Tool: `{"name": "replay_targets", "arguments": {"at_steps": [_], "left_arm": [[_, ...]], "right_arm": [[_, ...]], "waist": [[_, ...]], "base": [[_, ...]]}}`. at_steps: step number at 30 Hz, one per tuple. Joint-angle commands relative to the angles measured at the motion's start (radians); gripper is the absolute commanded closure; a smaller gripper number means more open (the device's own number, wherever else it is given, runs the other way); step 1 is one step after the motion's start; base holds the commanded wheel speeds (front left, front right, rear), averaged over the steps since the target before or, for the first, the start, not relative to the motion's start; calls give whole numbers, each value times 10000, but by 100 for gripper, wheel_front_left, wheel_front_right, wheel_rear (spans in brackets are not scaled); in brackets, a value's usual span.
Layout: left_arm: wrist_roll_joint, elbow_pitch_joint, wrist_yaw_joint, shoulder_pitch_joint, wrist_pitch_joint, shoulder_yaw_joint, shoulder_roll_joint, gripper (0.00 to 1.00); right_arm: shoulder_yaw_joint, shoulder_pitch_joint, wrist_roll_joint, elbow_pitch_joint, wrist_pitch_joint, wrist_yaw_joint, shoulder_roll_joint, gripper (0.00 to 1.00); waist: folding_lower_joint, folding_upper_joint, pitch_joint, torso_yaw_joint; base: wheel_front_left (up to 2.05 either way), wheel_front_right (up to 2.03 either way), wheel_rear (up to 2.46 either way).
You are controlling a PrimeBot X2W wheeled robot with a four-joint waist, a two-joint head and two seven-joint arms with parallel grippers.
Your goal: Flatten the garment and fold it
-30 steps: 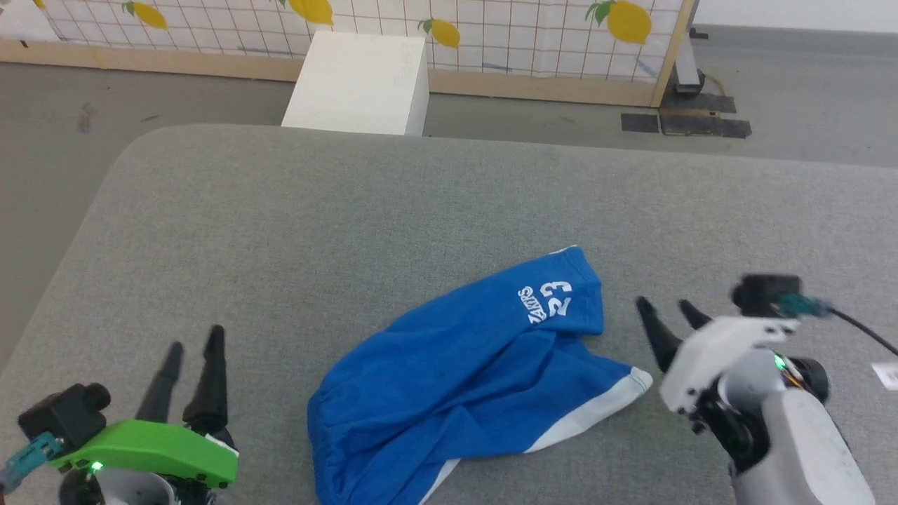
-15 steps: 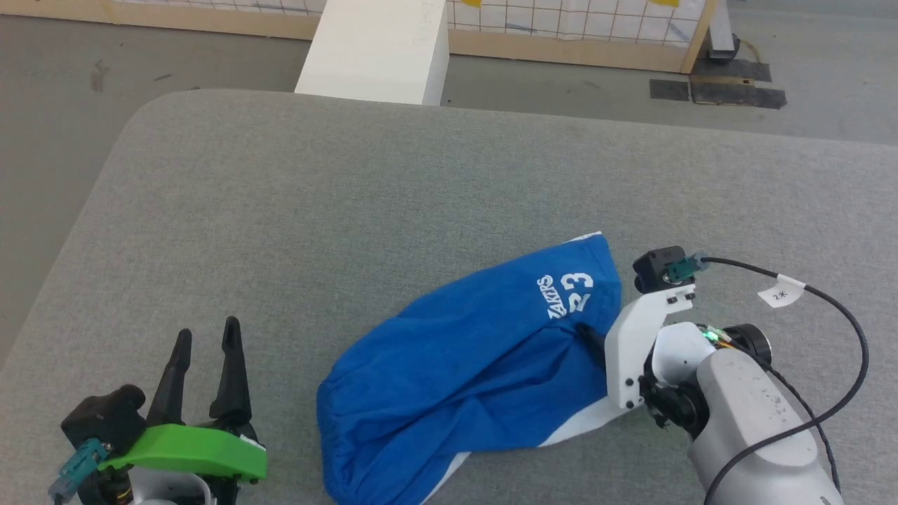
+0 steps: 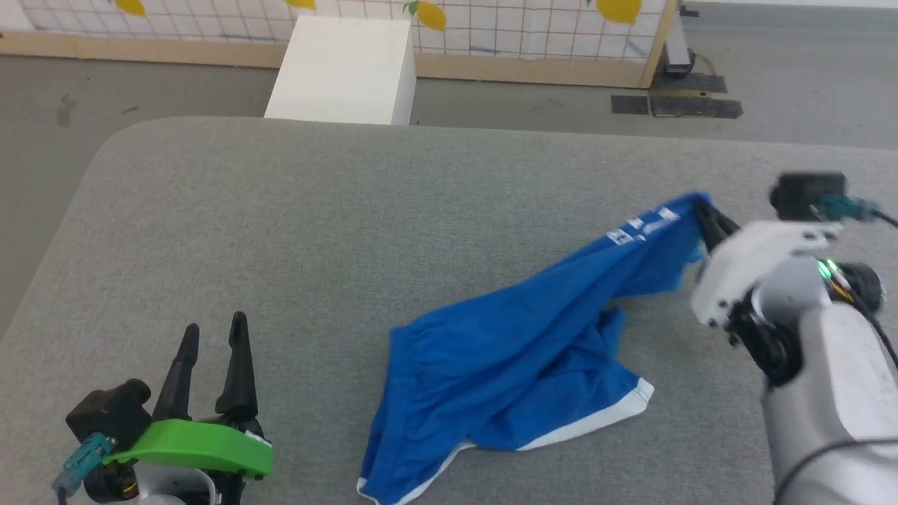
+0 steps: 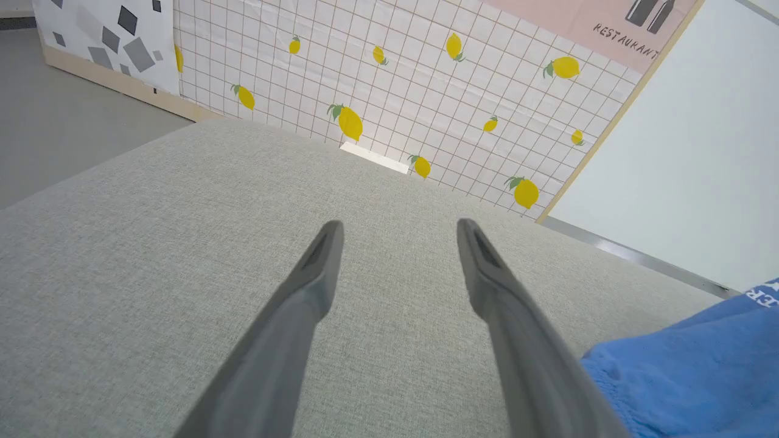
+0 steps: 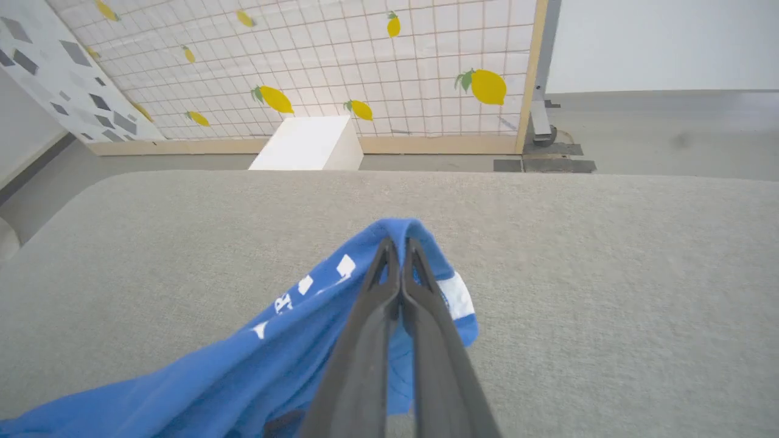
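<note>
Idling nearest, the left gripper (image 3: 215, 322) stands spread above the grey fabric counter (image 3: 316, 210); royal-blue mesh shorts with white trim (image 3: 519, 351) lie bunched mid-counter; beyond, the right gripper (image 5: 397, 243) pinches a lifted leg hem; a low, steady outward pull should spread the cloth.

surface: grey fabric table (image 3: 280, 210) | on it: blue shorts (image 3: 505, 365)

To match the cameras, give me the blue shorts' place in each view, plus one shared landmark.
Head view: shorts lower centre, one leg held up by the right end effector.
Left wrist view: lower right corner.
Right wrist view: bottom centre and left, pinched by that end effector.
Landmark: lemon screen, top of all three.
</note>
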Motion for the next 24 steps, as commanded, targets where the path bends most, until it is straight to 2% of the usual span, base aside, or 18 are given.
{"name": "replay_targets", "arguments": {"at_steps": [1,9,14,17,18,19,24], "left_arm": [[-70,-19,-69,-210,33,-40,22,0],[-243,71,-68,-54,290,-168,-4,0],[-366,165,-62,6,494,-236,-6,0],[-491,257,-74,-1,763,-325,-13,0],[-538,273,-83,-20,867,-358,-16,0],[-621,271,-100,-71,1016,-406,-34,0],[-848,68,-75,-825,2204,-913,-110,0]], "right_arm": [[-234,709,-115,-290,210,35,-10,100],[-144,4512,983,-1665,2119,35,-10,100],[68,5538,1407,-1720,2914,35,-10,100],[-313,5506,1394,-1876,2678,35,-10,100],[-423,5438,1433,-1923,2526,35,-10,69],[-575,5343,1491,-1991,2315,35,-10,0],[-1634,4935,1659,-2335,1395,35,-10,0]], "waist": [[0,0,-110,-149],[0,0,-67,-538],[0,0,-36,-769],[0,0,-50,-874],[0,0,-53,-896],[0,0,-64,-920],[0,0,-147,-887]], "base": [[0,0,0],[0,0,0],[0,0,0],[0,0,0],[0,0,0],[0,0,0],[0,0,0]]}}
